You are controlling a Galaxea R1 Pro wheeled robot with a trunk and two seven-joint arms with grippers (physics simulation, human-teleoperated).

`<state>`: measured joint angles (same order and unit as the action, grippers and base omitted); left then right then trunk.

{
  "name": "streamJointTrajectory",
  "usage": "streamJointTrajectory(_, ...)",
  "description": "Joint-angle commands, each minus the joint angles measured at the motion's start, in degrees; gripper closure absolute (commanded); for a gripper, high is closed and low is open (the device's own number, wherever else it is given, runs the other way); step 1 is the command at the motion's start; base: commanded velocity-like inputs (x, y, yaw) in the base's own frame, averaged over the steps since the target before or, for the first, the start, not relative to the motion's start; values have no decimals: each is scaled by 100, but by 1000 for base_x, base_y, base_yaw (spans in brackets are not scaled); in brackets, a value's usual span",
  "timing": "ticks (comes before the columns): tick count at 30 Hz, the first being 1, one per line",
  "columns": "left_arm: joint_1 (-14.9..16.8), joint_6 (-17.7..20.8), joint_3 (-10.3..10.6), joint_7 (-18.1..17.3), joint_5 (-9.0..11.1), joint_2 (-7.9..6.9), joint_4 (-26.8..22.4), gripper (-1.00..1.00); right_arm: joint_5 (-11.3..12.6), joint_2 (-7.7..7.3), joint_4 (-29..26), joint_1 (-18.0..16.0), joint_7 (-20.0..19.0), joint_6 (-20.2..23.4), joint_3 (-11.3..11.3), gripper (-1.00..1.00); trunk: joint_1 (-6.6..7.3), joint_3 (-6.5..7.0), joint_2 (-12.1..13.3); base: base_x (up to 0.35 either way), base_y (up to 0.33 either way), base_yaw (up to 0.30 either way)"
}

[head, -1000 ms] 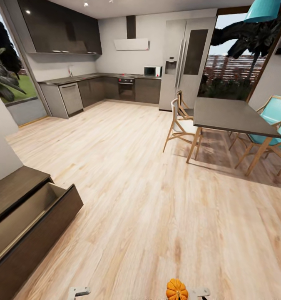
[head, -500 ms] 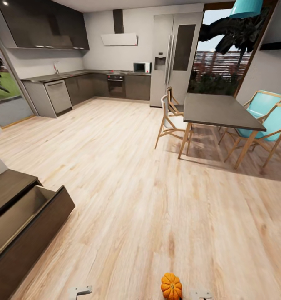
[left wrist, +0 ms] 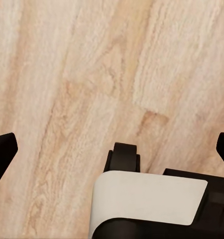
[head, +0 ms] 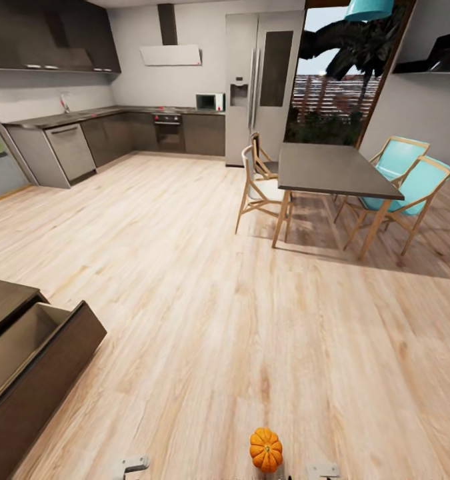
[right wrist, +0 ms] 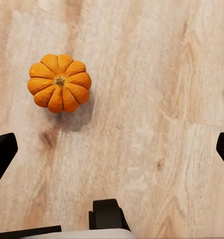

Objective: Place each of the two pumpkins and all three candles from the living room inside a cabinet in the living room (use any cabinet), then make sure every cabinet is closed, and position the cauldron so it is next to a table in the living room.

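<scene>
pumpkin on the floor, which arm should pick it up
Right, probably. The pumpkin lies on the floor below the open right tool, off to one side of it. The left tool, also open, has bare wood floor beneath.

pumpkin (right wrist: 59, 82) upright, on wood floor (right wrist: 157, 99)

Black fingertips (left wrist: 3, 152) at the edges of both wrist views; a white rounded base panel (left wrist: 149, 199) with a black wheel (left wrist: 124, 155)
</scene>
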<state>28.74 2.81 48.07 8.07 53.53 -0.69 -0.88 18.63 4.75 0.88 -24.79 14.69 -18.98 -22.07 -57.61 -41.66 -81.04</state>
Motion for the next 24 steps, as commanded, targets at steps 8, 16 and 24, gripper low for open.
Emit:
streamJointTrajectory(8,0,0,0,2,2,-1,0,-100,-19,8,0,0,-15,-14,-26,-100,-66,-79,-120,0,0,-44)
streamJointTrajectory(16,0,0,0,2,0,3,0,-100,-58,-4,6,0,-35,-16,-41,-100,-242,-223,-441,0,0,0)
streamJointTrajectory(24,1,0,0,2,0,5,0,-100,-53,-17,9,0,-41,-17,-51,-100,-417,-367,-762,0,0,0)
